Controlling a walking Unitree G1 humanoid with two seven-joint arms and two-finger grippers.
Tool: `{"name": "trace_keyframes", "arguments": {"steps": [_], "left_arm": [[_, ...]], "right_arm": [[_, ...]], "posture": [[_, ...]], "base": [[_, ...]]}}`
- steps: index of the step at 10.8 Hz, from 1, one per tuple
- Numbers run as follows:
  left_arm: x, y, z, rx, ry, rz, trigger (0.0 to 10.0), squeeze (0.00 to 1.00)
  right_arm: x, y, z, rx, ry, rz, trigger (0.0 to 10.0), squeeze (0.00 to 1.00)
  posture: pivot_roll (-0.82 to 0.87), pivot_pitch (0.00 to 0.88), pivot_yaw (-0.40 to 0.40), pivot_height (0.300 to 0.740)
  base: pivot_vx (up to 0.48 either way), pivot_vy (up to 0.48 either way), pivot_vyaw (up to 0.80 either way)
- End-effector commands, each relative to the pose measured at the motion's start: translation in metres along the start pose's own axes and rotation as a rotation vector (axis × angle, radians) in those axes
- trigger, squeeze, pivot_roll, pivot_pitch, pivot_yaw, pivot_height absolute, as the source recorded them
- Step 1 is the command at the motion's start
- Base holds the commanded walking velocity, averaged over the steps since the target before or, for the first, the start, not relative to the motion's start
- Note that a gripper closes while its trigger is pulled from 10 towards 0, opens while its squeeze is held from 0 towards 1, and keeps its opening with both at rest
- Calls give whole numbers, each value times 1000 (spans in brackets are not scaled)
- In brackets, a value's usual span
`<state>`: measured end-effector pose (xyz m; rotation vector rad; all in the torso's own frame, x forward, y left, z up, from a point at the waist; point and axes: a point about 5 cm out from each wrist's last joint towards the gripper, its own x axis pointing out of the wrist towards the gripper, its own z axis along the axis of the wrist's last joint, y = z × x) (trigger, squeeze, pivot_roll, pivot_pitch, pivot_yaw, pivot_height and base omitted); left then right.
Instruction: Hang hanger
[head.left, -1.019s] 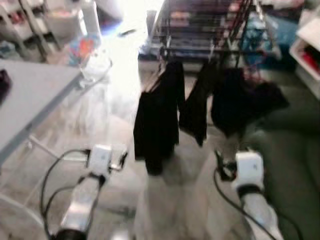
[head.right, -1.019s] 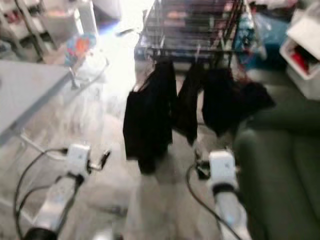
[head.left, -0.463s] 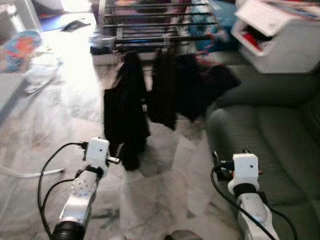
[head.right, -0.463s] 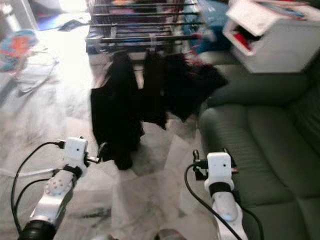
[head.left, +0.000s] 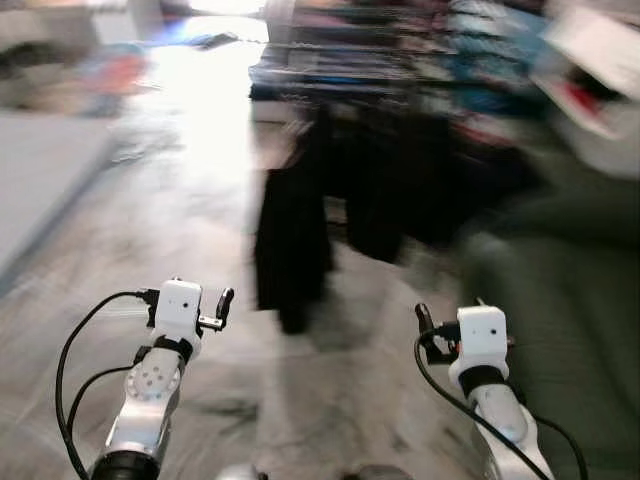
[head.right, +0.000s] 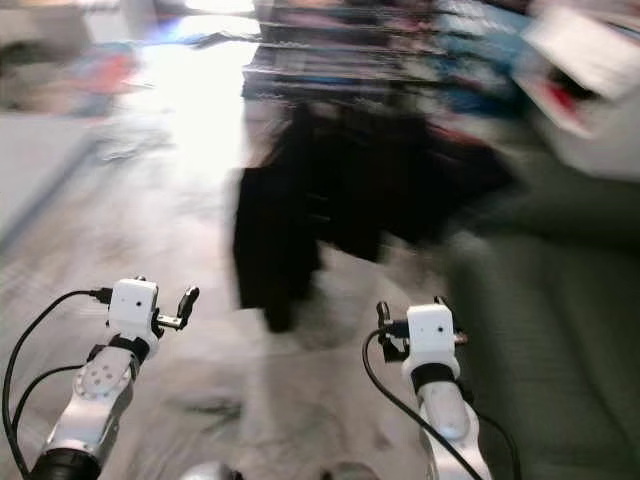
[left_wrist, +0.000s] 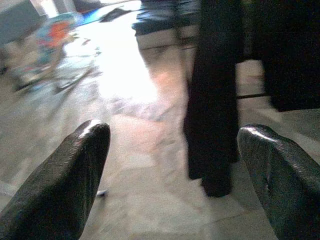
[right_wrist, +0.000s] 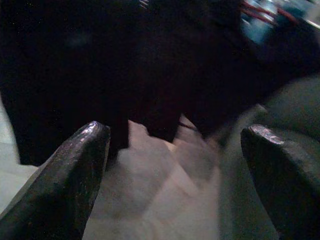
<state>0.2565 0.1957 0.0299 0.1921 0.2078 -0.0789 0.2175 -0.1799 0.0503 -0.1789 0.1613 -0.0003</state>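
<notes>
Several black garments hang from a dark drying rack ahead of me; the blur hides any hanger. My left gripper is held low in front of me, short of the clothes, and is open with nothing between its fingers. My right gripper is level with it, beside the sofa, also open and empty. In the right wrist view the black cloth hangs straight ahead past the fingertips.
A dark green sofa takes up the right side. A grey table stands at the left. A white storage unit sits at the back right. Pale marble floor stretches between me and the rack.
The whole picture has swung and blurred, so the camera is turning; the rack now sits nearer the middle and the grey table is back in view. Both arms keep the same pose.
</notes>
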Motion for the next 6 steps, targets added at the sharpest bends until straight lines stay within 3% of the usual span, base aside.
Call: {"name": "trace_keyframes", "arguments": {"steps": [1, 6], "left_arm": [[1, 0, 3, -1, -15, 5, 10000, 0], [0, -1, 4, -10, -24, -4, 10000, 0]], "right_arm": [[0, -1, 0, 3, -2, 0, 10000, 0], [0, -6, -2, 1, 2, -18, 10000, 0]], "posture": [[-85, 0, 9, 740], [-86, 0, 8, 740]], "base": [[0, 0, 0], [0, 0, 0]]}}
